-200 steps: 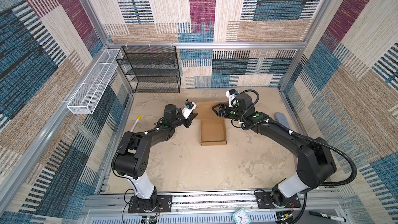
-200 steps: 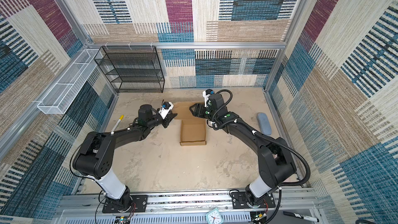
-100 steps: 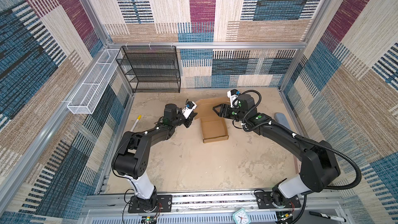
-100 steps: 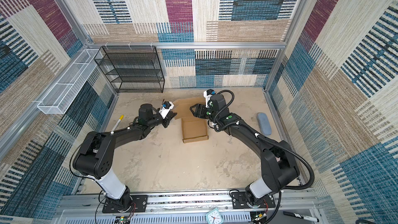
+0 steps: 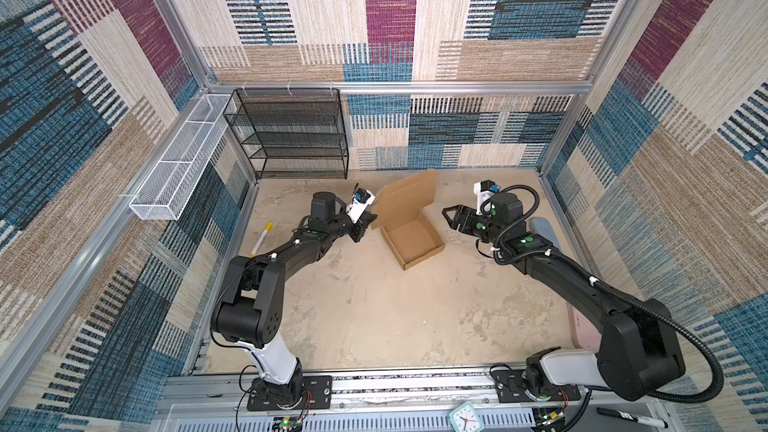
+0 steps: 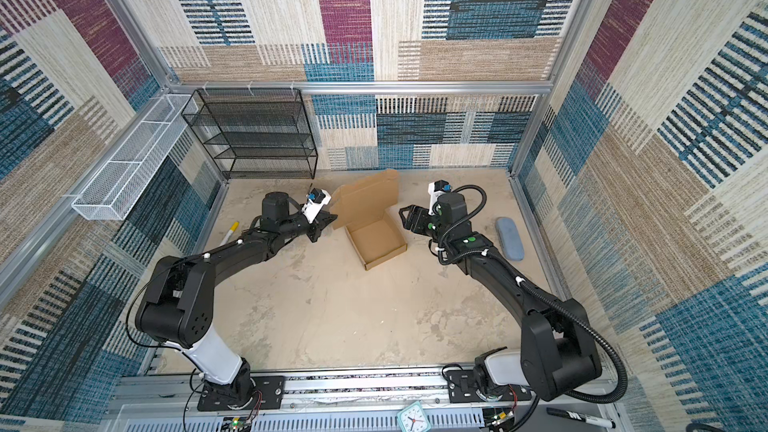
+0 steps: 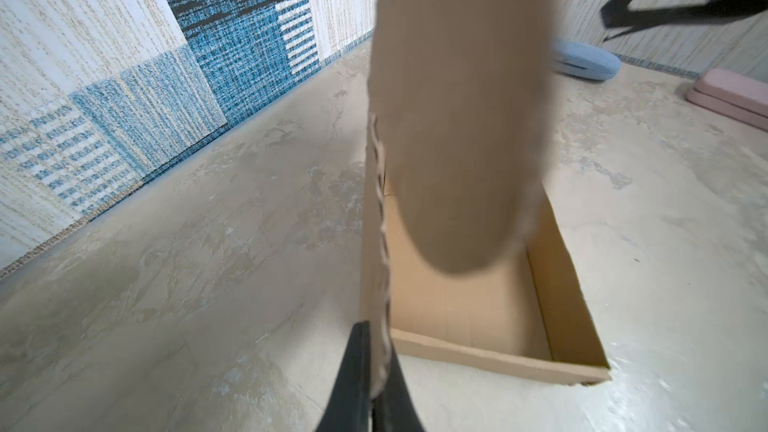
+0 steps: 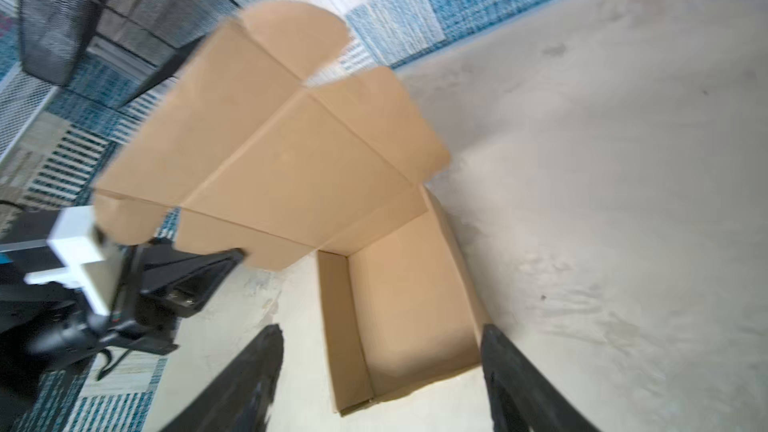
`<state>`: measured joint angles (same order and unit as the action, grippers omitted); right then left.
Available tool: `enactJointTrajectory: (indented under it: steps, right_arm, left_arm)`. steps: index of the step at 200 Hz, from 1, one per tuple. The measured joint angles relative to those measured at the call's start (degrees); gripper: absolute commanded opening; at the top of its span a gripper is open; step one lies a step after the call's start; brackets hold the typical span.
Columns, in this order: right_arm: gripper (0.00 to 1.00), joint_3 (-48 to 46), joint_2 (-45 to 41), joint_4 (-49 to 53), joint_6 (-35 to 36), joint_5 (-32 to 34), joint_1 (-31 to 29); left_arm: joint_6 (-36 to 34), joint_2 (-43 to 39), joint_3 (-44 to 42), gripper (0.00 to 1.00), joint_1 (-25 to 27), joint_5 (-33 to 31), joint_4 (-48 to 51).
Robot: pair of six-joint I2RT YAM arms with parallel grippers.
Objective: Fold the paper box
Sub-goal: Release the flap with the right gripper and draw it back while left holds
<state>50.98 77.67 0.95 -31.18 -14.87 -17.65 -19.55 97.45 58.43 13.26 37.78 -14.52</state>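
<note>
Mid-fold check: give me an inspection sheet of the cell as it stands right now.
Surface: mottled beige table, no spills seen.
Job's things: paper box, base walls up, lid raised, not closed.
Clutter: yellow-tipped pen by left wall; blue case and pink case at right; clock and black marker beyond the front rail.
Pincers: left pincer shut on the lid's edge; right pincer open, beside the box, apart from it.
Cables: black hose loops off right arm, clear of the box.
Surroundings: black mesh shelf and white wire basket at back left.

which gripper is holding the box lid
The left gripper: its fingers pinch the raised lid of the paper box. The right gripper hangs open, apart from it.
</note>
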Motion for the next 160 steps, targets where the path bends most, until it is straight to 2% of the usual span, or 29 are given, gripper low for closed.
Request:
enactJointTrajectory:
  steps: [23, 74, 121, 160]
  right_arm:
    - [0.78, -2.9, 0.3, -5.1, 1.7, -2.5, 0.8]
    - [0.77, -10.8, -0.5, -19.3, 6.4, -7.7, 3.1]
    - [0.76, -15.9, 5.6, -36.0, 5.5, -15.3, 8.0]
    - [0.76, -16.1, 10.4, -48.2, 5.3, -24.0, 8.3]
  left_arm:
    - [-0.6, -0.1, 3.5, 0.00, -1.1, 4.8, 7.4]
    - [-4.8, -1.8, 5.1, 0.00, -3.1, 13.5, 19.9]
    - [-7.2, -3.1, 5.1, 0.00, -4.1, 18.5, 24.7]
    - [-7.3, -4.1, 4.8, 0.00, -4.3, 21.8, 25.4]
